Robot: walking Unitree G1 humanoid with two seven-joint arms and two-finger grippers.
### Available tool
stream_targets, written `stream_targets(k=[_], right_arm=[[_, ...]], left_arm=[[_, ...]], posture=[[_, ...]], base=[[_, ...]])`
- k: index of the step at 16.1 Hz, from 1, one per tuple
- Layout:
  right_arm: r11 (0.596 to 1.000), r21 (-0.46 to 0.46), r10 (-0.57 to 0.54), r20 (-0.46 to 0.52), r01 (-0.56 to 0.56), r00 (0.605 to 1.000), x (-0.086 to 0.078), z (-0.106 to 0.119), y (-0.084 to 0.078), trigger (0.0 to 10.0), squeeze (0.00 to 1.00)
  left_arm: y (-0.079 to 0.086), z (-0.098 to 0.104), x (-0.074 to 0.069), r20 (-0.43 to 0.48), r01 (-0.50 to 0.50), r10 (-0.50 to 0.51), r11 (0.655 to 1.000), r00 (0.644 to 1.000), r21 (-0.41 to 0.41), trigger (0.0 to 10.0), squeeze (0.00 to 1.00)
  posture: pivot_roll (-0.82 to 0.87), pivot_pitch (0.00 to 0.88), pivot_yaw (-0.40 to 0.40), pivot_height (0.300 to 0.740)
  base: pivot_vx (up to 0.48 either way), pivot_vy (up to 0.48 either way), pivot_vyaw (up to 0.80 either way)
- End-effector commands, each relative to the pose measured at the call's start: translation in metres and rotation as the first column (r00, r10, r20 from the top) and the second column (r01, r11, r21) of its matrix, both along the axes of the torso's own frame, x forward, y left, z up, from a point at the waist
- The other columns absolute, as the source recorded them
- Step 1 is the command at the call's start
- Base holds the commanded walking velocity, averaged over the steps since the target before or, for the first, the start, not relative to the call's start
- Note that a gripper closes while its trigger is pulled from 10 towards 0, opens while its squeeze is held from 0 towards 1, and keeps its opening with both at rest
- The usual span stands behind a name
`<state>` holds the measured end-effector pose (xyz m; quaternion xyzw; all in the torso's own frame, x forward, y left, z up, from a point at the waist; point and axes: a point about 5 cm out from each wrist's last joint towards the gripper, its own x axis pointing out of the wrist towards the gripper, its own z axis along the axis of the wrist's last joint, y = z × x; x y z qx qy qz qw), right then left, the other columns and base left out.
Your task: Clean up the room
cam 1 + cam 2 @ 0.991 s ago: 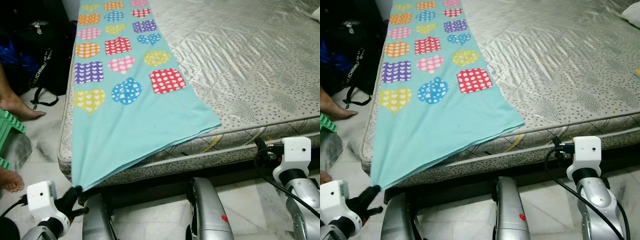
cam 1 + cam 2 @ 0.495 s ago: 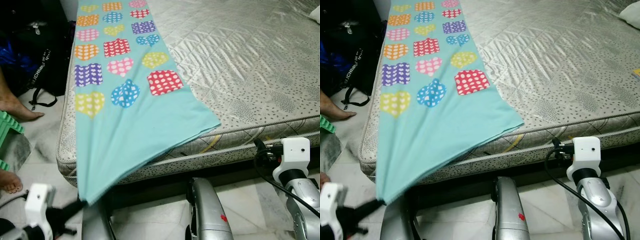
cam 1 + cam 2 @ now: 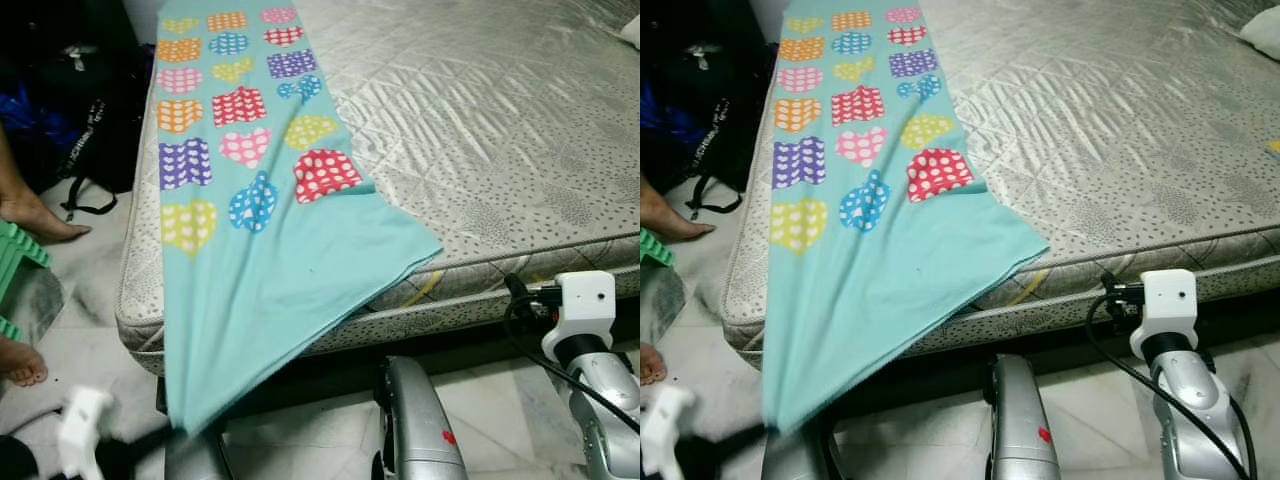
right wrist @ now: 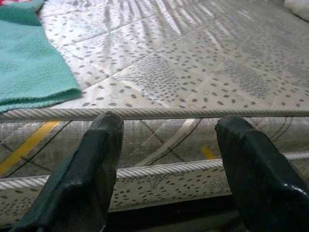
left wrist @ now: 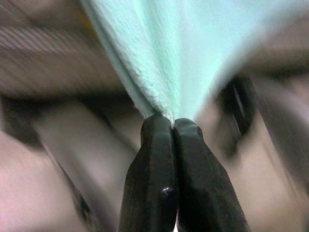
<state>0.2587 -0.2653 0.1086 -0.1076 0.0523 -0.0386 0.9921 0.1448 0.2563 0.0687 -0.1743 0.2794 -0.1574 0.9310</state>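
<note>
Left hand (image 5: pixel 173 126) low by floor, pinching blanket (image 3: pixel 262 270) corner, right hand (image 4: pixel 169 159) spread, facing mattress (image 4: pixel 203 87) edge.

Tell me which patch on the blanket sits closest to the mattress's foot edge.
The red patch with white dots on the teal blanket, lowest in the right-hand column. The blue dotted heart and yellow heart beside it lie slightly farther up.

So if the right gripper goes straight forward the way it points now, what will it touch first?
Most likely the side of the mattress. The right gripper, fingers open, points at the mattress edge just under its corded top seam. The gap looks small, though depth is hard to judge.
</note>
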Motion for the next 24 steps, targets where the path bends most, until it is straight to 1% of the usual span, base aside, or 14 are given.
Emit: stream_targets(k=[1, 2, 5, 8, 10, 13, 14, 15, 16, 17, 18, 19, 20, 24], right_arm=[[1.0, 0.002, 0.003, 0.003, -0.003, 1.0, 0.001, -0.001, 0.001, 10.0, 0.0], [1.0, 0.005, 0.004, 0.004, -0.004, 1.0, 0.001, -0.001, 0.002, 10.0, 0.0], [1.0, 0.009, 0.008, 0.005, -0.009, 1.0, 0.003, -0.002, 0.004, 10.0, 0.0], [1.0, 0.012, 0.013, 0.009, -0.013, 1.0, 0.007, -0.003, 0.005, 10.0, 0.0], [1.0, 0.013, 0.016, 0.009, -0.017, 1.0, 0.009, -0.004, 0.006, 10.0, 0.0], [1.0, 0.011, 0.018, 0.012, -0.018, 1.0, 0.01, -0.005, 0.006, 10.0, 0.0], [1.0, 0.009, 0.017, 0.013, -0.017, 1.0, 0.01, -0.005, 0.005, 10.0, 0.0], [1.0, 0.008, 0.017, 0.015, -0.017, 1.0, 0.011, -0.004, 0.005, 10.0, 0.0], [1.0, 0.01, 0.018, 0.016, -0.018, 1.0, 0.011, -0.004, 0.006, 10.0, 0.0], [1.0, 0.01, 0.02, 0.016, -0.021, 1.0, 0.011, -0.005, 0.006, 10.0, 0.0], [1.0, 0.013, 0.022, 0.017, -0.023, 1.0, 0.012, -0.005, 0.008, 10.0, 0.0], [1.0, 0.014, 0.024, 0.019, -0.025, 1.0, 0.013, -0.005, 0.008, 10.0, 0.0], [1.0, 0.016, 0.027, 0.023, -0.027, 0.999, 0.015, -0.004, 0.009, 10.0, 0.0], [0.999, 0.048, 0.026, -0.007, -0.025, 1.0, 0.021, -0.006, 0.019, 10.0, 0.0]], left_arm=[[0.016, 0.003, 0.002, 0.046, -0.111, 0.109, 0.992, 0.993, 0.056, 0.0, 0.0], [0.028, 0.009, 0.012, 0.153, -0.277, 0.26, 0.955, 0.953, 0.107, 0.0, 0.0], [0.035, 0.014, 0.016, 0.2, -0.398, 0.383, 0.917, 0.902, 0.039, 0.0, 0.0], [0.063, 0.005, 0.008, 0.216, -0.557, 0.53, 0.826, 0.82, 0.09, 0.0, 0.0], [0.096, 0.0, -0.003, 0.213, -0.653, 0.621, 0.743, 0.754, 0.147, 0.0, 0.0], [0.117, -0.003, -0.011, 0.219, -0.7, 0.665, 0.688, 0.714, 0.192, 0.0, 0.0], [0.116, -0.004, -0.01, 0.22, -0.687, 0.652, 0.698, 0.726, 0.201, 0.0, 0.0], [0.113, -0.007, -0.008, 0.217, -0.675, 0.639, 0.707, 0.738, 0.211, 3.4, 0.0], [0.109, -0.009, -0.002, 0.216, -0.662, 0.626, 0.709, 0.749, 0.242, 10.0, 0.0], [0.106, -0.011, 0.002, 0.213, -0.66, 0.625, 0.717, 0.751, 0.224, 10.0, 0.0], [0.102, -0.013, 0.007, 0.213, -0.656, 0.62, 0.718, 0.755, 0.234, 10.0, 0.09], [0.1, -0.014, 0.009, 0.214, -0.649, 0.613, 0.718, 0.761, 0.251, 10.0, 1.0], [0.095, -0.014, 0.014, 0.226, -0.636, 0.595, 0.726, 0.772, 0.263, 10.0, 1.0], [0.082, -0.01, 0.022, 0.269, -0.631, 0.573, 0.733, 0.774, 0.253, 10.0, 1.0]], posture=[[-0.1, 0.066, 0.012, 0.49], [-0.1, 0.065, 0.01, 0.49], [-0.09, 0.059, 0.007, 0.49], [-0.08, 0.053, 0.003, 0.49], [-0.07, 0.047, 0.0, 0.49], [-0.07, 0.043, 0.001, 0.49], [-0.07, 0.043, 0.001, 0.49], [-0.07, 0.043, 0.001, 0.49], [-0.07, 0.043, 0.001, 0.49], [-0.07, 0.043, 0.001, 0.49], [-0.08, 0.034, 0.004, 0.49], [-0.08, 0.034, 0.004, 0.49], [-0.08, 0.03, 0.005, 0.49], [-0.07, 0.017, 0.008, 0.49]], base=[[0.0, 0.0, 0.0], [0.0, 0.0, 0.0], [0.0, 0.0, 0.0], [0.0, 0.0, 0.0], [0.0, 0.0, 0.0], [0.0, 0.0, 0.0], [0.0, 0.0, 0.0], [0.0, 0.0, 0.0], [0.0, 0.0, 0.0], [0.0, 0.0, 0.0], [0.0, 0.0, 0.0], [0.0, 0.0, 0.0], [0.0, 0.0, 0.0], [0.0, 0.0, 0.0]])
